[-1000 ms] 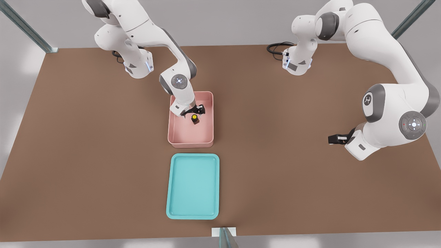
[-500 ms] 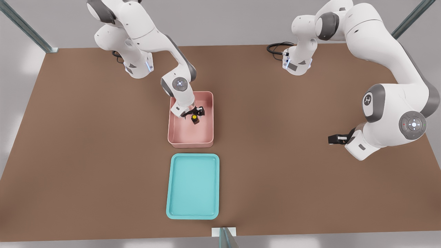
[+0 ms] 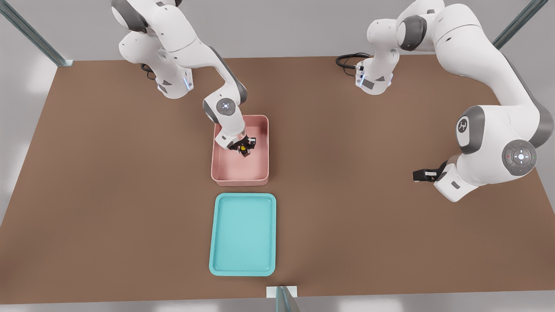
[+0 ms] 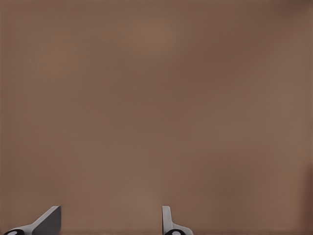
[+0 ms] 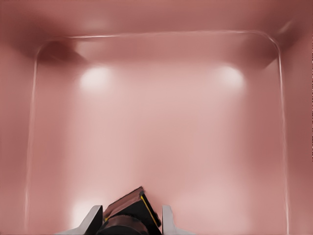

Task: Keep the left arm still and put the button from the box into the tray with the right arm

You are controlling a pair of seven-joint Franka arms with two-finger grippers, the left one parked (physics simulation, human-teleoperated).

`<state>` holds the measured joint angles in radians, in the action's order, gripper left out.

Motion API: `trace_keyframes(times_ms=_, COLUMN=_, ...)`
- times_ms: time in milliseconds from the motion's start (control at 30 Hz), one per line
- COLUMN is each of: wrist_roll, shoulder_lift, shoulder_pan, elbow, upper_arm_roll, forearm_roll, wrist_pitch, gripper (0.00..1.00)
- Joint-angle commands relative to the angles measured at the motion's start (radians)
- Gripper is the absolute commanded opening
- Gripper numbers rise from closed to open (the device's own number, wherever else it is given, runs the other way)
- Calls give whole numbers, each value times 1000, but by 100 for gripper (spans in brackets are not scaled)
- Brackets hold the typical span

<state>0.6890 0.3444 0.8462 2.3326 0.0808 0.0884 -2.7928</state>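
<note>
Surroundings: pale pink box (image 5: 161,122) interior fills the frame, glossy floor, raised walls, two rounded far corners | Tool (image 5: 132,223): two light fingertips (image 5: 93,221) inside the box, one on each side of the button | Button (image 5: 129,213): dark base, thin yellow edge, sits between the fingertips on the box floor
</note>
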Motion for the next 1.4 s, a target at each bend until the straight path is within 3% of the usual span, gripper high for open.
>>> trace_keyframes(times_ms=0, wrist_roll=9, shoulder_lift=-5, shoulder_pan=-1, elbow=-3, upper_arm_roll=2, forearm_roll=-4, wrist_pitch=10, gripper=43)
trace_keyframes(times_ms=133, wrist_roll=-14, shoulder_lift=-31, shoulder_pan=-4, elbow=-49, upper_arm_roll=0, forearm_roll=-1, wrist_pitch=117, gripper=42)
trace_keyframes(times_ms=333, wrist_roll=-189, shoulder_lift=-36, shoulder_pan=-36, elbow=-371, upper_arm_roll=43, forearm_roll=1, wrist_pitch=463, gripper=41)
trace_keyframes(times_ms=500, wrist_roll=-358, shoulder_lift=123, shoulder_pan=-104, elbow=-625, upper_arm_roll=39, forearm_roll=97, wrist_pitch=495, gripper=41)
trace_keyframes(times_ms=633, wrist_roll=-644, shoulder_lift=183, shoulder_pan=-150, elbow=-687, upper_arm_roll=155, forearm_roll=154, wrist_pitch=498, gripper=41)
trace_keyframes(times_ms=933, wrist_roll=-683, shoulder_lift=536, shoulder_pan=-216, elbow=-1064, upper_arm_roll=158, forearm_roll=249, wrist_pitch=526, gripper=42)
trace_keyframes(times_ms=967, wrist_roll=-680, shoulder_lift=542, shoulder_pan=-219, elbow=-1078, upper_arm_roll=160, forearm_roll=254, wrist_pitch=527, gripper=100)
trace_keyframes(times_ms=1067, wrist_roll=-672, shoulder_lift=542, shoulder_pan=-228, elbow=-1122, upper_arm_roll=160, forearm_roll=309, wrist_pitch=591, gripper=100)
trace_keyframes(times_ms=1100, wrist_roll=-661, shoulder_lift=533, shoulder_pan=-231, elbow=-1185, upper_arm_roll=172, forearm_roll=310, wrist_pitch=709, gripper=100)
trace_keyframes(times_ms=1167, wrist_roll=-643, shoulder_lift=312, shoulder_pan=-239, elbow=-1259, upper_arm_roll=188, forearm_roll=294, wrist_pitch=1119, gripper=100)
trace_keyframes(times_ms=1200, wrist_roll=-683, shoulder_lift=197, shoulder_pan=-272, elbow=-1253, upper_arm_roll=175, forearm_roll=68, wrist_pitch=1187, gripper=100)
trace_keyframes(times_ms=1233, wrist_roll=-894, shoulder_lift=108, shoulder_pan=-348, elbow=-1244, upper_arm_roll=174, forearm_roll=-73, wrist_pitch=1245, gripper=100)
trace_keyframes(times_ms=1267, wrist_roll=-905, shoulder_lift=64, shoulder_pan=-391, elbow=-1244, upper_arm_roll=217, forearm_roll=-75, wrist_pitch=1424, gripper=100)
trace_keyframes(times_ms=1300, wrist_roll=-895, shoulder_lift=-21, shoulder_pan=-455, elbow=-1136, upper_arm_roll=246, forearm_roll=19, wrist_pitch=1412, gripper=100)
trace_keyframes(times_ms=1367, wrist_roll=-939, shoulder_lift=-34, shoulder_pan=-524, elbow=-1090, upper_arm_roll=261, forearm_roll=25, wrist_pitch=1323, gripper=100)
